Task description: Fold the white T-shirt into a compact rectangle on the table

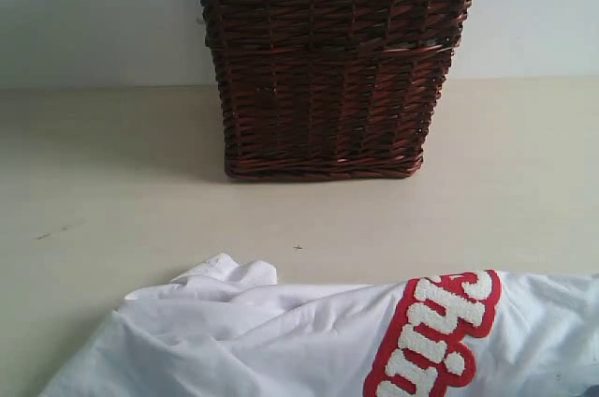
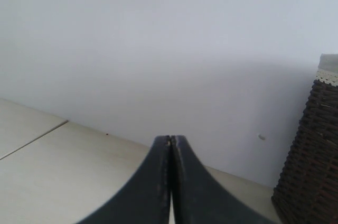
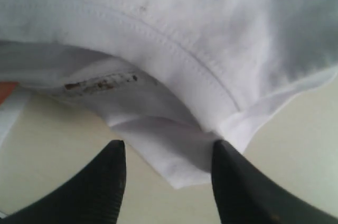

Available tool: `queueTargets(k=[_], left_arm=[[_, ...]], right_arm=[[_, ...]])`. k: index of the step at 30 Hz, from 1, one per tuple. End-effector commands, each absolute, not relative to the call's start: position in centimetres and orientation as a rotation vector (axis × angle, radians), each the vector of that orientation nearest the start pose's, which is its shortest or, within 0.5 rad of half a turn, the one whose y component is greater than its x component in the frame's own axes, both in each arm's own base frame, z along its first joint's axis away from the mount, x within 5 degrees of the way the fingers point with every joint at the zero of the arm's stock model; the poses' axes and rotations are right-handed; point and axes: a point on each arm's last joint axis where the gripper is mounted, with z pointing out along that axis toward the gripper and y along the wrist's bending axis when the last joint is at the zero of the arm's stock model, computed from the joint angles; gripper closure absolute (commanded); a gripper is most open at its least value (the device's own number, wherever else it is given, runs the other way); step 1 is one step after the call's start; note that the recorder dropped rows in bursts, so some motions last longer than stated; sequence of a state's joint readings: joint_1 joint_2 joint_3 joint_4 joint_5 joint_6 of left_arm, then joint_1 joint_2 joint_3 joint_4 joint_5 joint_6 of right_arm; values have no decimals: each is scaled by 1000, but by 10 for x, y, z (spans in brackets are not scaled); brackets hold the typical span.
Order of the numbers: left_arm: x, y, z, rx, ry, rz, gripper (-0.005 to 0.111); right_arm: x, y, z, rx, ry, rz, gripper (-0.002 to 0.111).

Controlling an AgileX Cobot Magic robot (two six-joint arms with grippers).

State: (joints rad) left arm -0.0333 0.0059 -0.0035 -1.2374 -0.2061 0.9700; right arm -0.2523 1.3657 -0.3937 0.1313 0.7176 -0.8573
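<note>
The white T-shirt [image 1: 281, 341] lies rumpled along the near edge of the table [image 1: 103, 191], its red-outlined fuzzy letters [image 1: 435, 331] at the right. No gripper shows in the exterior view. In the right wrist view a stitched hem and a folded corner of the T-shirt [image 3: 179, 155] lie between the spread fingers of my right gripper [image 3: 168, 147], which is open just above the cloth. An orange scrap [image 3: 6, 91] shows at the picture's edge. My left gripper [image 2: 171, 140] is shut with nothing in it, raised over bare table [image 2: 63, 171] away from the shirt.
A dark brown wicker basket [image 1: 332, 69] with a lace-trimmed lining stands at the back centre against the pale wall; its side also shows in the left wrist view, basket [image 2: 311, 160]. Bare tabletop stretches between basket and shirt.
</note>
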Motion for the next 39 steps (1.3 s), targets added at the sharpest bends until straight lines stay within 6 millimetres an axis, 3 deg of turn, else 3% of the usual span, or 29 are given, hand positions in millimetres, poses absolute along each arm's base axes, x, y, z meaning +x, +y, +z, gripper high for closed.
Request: queueTargets(k=[1, 4, 10, 13, 16, 25, 33, 36, 39], left_arm=[[54, 16, 219, -317, 1383, -102, 107], [54, 16, 219, -317, 1383, -102, 107], [54, 16, 219, -317, 1383, -102, 107], [54, 16, 219, -317, 1383, -102, 107], [54, 16, 219, -317, 1383, -102, 107], [54, 16, 219, -317, 1383, -102, 107], [54, 16, 219, -317, 1383, -102, 107], [54, 16, 219, -317, 1383, -102, 107], [54, 16, 219, -317, 1383, -102, 107]], right_arm=[[153, -33, 130, -786, 3033, 133, 60], [155, -34, 125, -772, 3047, 139, 65], [158, -39, 111, -681, 3117, 100, 91], [164, -46, 106, -695, 3095, -28, 101], [178, -54, 107, -699, 2951, -204, 108], [230, -59, 134, -638, 2489, -381, 108], [256, -59, 157, -718, 2199, -481, 108], [262, -60, 166, -579, 2104, -480, 108], [259, -66, 163, -340, 2191, -433, 85]])
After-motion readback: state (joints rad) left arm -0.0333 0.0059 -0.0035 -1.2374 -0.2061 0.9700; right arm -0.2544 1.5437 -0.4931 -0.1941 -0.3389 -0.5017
